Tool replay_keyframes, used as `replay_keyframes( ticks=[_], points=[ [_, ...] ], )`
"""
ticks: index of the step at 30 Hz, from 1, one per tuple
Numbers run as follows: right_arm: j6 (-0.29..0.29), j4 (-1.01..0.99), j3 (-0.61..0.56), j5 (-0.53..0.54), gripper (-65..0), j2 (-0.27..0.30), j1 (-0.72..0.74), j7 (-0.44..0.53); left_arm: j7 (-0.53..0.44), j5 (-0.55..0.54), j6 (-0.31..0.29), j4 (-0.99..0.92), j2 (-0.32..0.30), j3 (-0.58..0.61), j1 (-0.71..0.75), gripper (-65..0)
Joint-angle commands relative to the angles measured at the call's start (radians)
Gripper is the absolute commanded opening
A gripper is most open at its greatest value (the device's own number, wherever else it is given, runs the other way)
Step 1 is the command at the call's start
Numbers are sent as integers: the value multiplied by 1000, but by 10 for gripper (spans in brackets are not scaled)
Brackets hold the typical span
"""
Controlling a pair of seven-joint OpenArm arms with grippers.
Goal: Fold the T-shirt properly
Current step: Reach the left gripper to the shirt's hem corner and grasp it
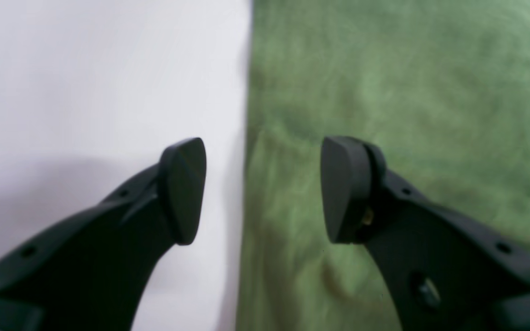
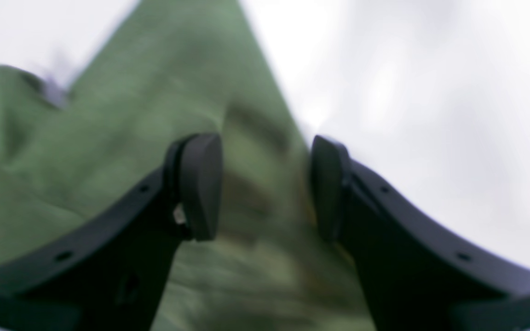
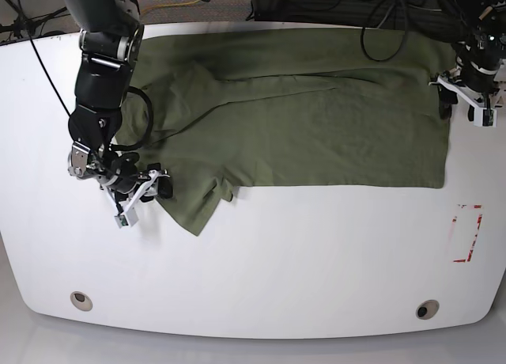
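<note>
White rounded table, red marking at its edge, dark cables behind

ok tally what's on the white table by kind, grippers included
T-shirt, olive green: 1
Grippers: 2, the left gripper and the right gripper, both open
Red rectangle marking: 1
Round inserts in the table: 2
Total: 6
</note>
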Motion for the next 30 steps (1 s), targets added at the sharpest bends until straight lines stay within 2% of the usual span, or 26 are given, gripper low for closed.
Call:
replay_keyframes(
  ticks=[1, 3, 5, 7, 10, 16, 21, 30],
  points=[
    [6, 8, -1, -12, -357, -4, 15, -24, 17, 37, -1, 16, -17, -2, -39, -279],
    [6, 8, -1, -12, -392, -13, 15, -24, 46, 67, -1, 13, -17, -2, -94, -279],
    [6, 8, -1, -12, -460, -19, 15, -24, 66, 92, 26, -8, -15, -4, -142, -279],
    [6, 8, -1, -12, -555, -19, 15, -24, 75, 126, 54, -53, -17, -4, -192, -279],
    [6, 8, -1, -12, -645, -19, 15, -24, 77, 170, 85, -125, -18, -4, -272, -278],
    [6, 8, -1, -12, -650, -19, 15, -24, 77, 278, 103, -326, -37, -2, -429, -264],
    [6, 8, -1, -12, -650, -19, 15, -24, 75, 291, 104, -506, -84, -2, -524, -149],
    [6, 9, -1, -12, -650, -19, 15, -24, 73, 290, 104, -690, -104, 30, -622, -144]
  ],
)
